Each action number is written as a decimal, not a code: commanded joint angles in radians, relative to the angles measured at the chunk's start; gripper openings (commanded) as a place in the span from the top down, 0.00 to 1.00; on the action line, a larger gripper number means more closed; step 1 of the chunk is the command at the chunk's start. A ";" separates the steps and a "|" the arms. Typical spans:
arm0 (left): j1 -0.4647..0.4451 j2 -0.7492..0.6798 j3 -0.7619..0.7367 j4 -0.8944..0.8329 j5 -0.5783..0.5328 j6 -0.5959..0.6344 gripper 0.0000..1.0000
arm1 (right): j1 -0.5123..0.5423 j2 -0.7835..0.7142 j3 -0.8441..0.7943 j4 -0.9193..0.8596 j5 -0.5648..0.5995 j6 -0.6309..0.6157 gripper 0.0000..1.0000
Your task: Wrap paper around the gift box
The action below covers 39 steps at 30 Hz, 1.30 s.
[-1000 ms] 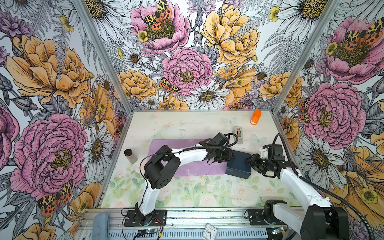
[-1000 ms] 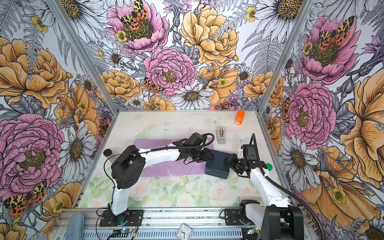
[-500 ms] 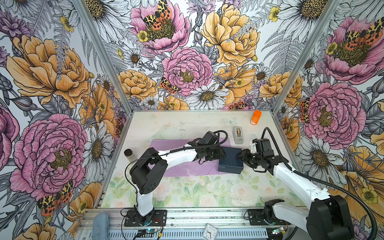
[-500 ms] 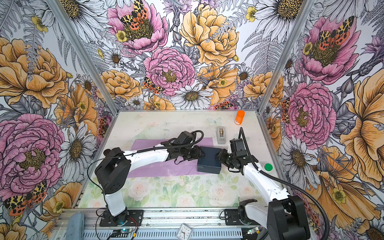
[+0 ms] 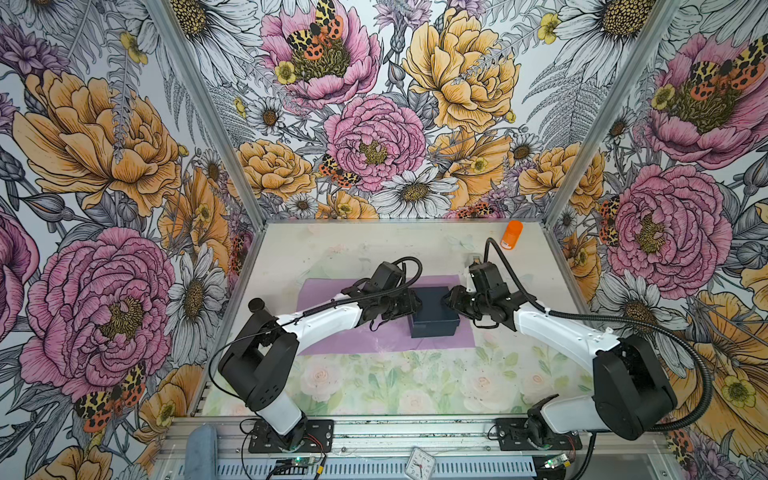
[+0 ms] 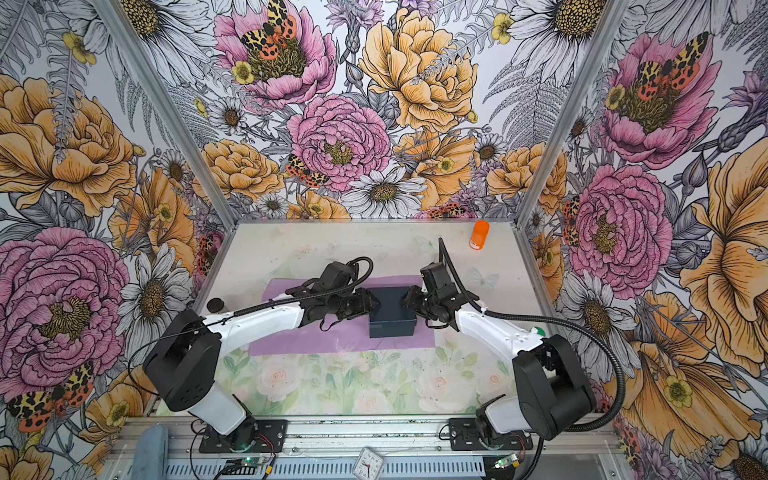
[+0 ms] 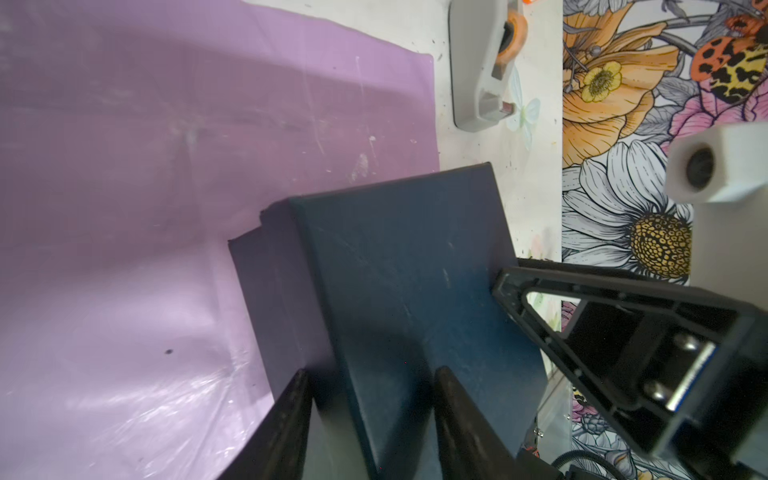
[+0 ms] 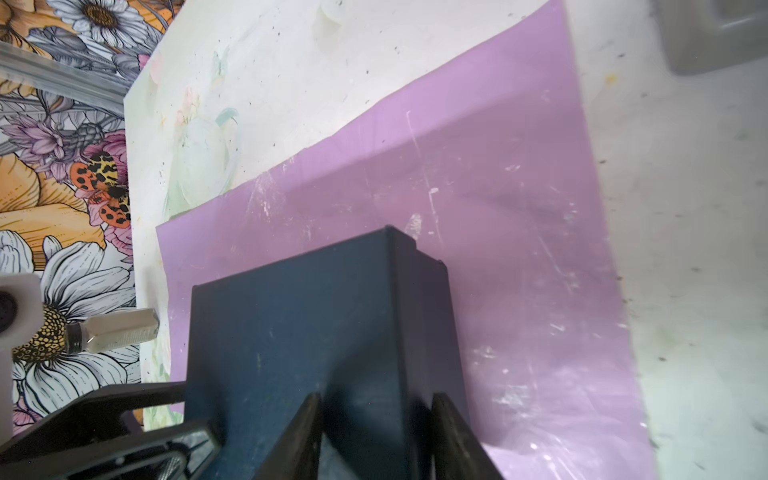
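And here we are, both arms are meeting over the sheet! The left claw (image 7: 372,374) is clamping onto one end of the gift box (image 5: 434,305), one finger (image 7: 461,419) pressing on the lid and its partner down by the base. The right claw (image 8: 376,397) is doing just the same at the opposite end. So the box is being pinched through its height from both ends.

The paper (image 5: 374,340) is lying flat on the surface (image 5: 374,386), lilac face up. In both top views the box is sitting over the paper's right-hand part, close to that end of the sheet. Whether its base is touching the paper, I cannot tell. The grey tape dispenser (image 7: 482,70) is waiting just beside a corner of the paper, untouched.

I'm reading this as the placing step, and it's looking like early days for the wrap: no fold is showing anywhere. To do it well, both arms should be travelling as one, keeping the lid level so neither grip is twisting. The box wants setting down square to the sheet's edges and nearer its middle, leaving flaps on every side. Then the tricky bit: the lower fingers will be sitting right by the paper at set-down. They should be opening gently and sliding straight out, or they are going to be dragging and wrinkling that thin sheet.
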 commanded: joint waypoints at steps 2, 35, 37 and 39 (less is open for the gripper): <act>0.036 -0.097 -0.051 0.084 0.017 0.046 0.52 | 0.089 0.085 0.087 0.093 -0.012 0.025 0.57; 0.258 -0.133 -0.317 0.170 0.012 0.068 0.48 | 0.182 0.309 0.173 0.123 -0.061 0.038 0.45; 0.213 -0.113 -0.303 0.185 0.007 0.049 0.49 | 0.162 0.277 0.134 0.121 -0.070 0.030 0.47; 0.174 -0.097 -0.285 0.188 -0.007 0.037 0.48 | 0.142 0.244 0.096 0.121 -0.077 0.024 0.48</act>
